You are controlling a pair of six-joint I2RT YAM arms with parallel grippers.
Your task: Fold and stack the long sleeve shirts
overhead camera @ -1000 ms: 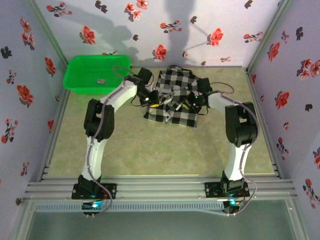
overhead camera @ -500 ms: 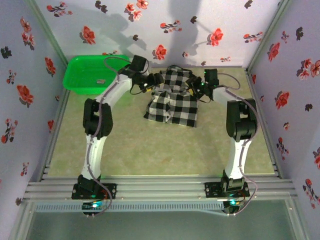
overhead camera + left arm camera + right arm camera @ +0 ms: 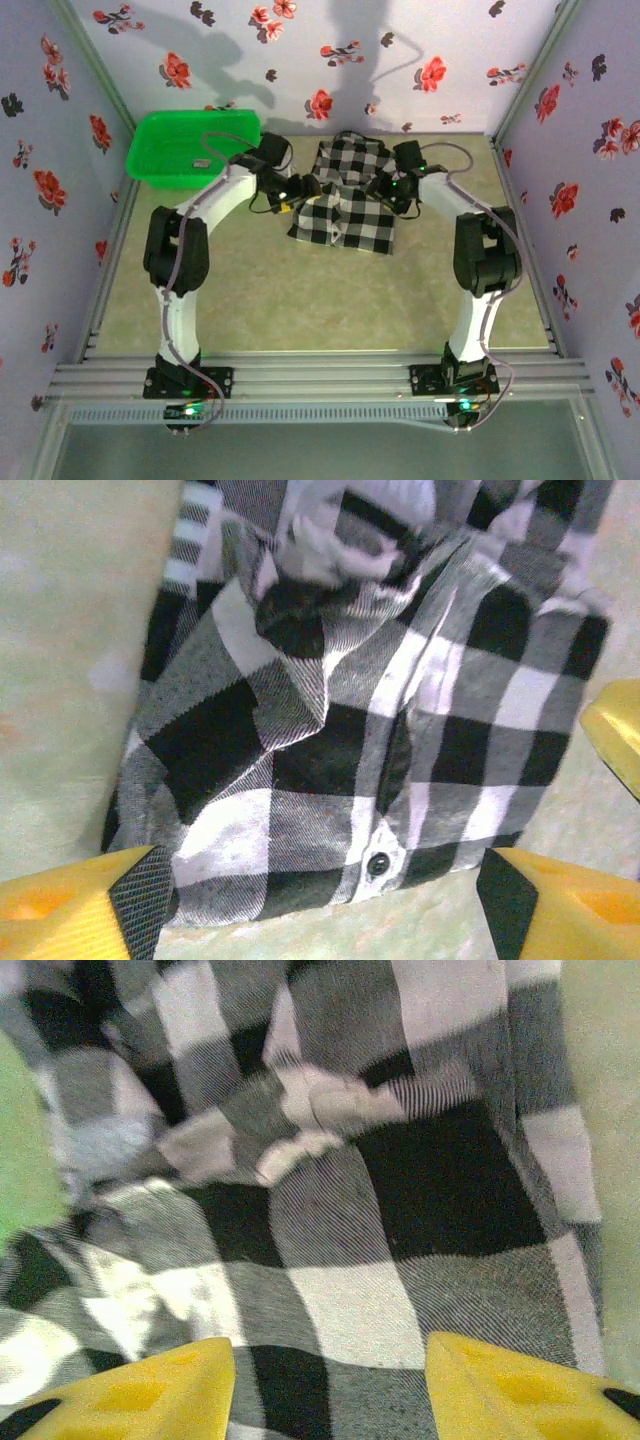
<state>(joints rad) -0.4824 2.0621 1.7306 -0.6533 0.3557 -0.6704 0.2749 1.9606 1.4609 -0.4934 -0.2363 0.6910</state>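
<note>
Surface: a pale green-beige table (image 3: 300, 300), bare across its near half, with metal rails (image 3: 320, 375) along the near edge.
Room: lilac walls (image 3: 300, 60) with red and black flowers close in on three sides, arm shadows falling on the back one.
Shirt count: one checked shirt (image 3: 350, 215) (image 3: 330, 730) (image 3: 330, 1210), lying rumpled at the far middle of the table, between the two wrists.
Basket count: one green basket (image 3: 165, 150) in the far left corner, apart from the shirt; a small dark bit lies inside, too small to name.
Arm count: two, both reaching out to the shirt.
Left gripper (image 3: 300, 190) (image 3: 320, 880): yellow fingers spread wide over the shirt's left edge, nothing pinched.
Right gripper (image 3: 385, 190) (image 3: 328, 1360): fingers parted above the checked cloth, gripping nothing.
</note>
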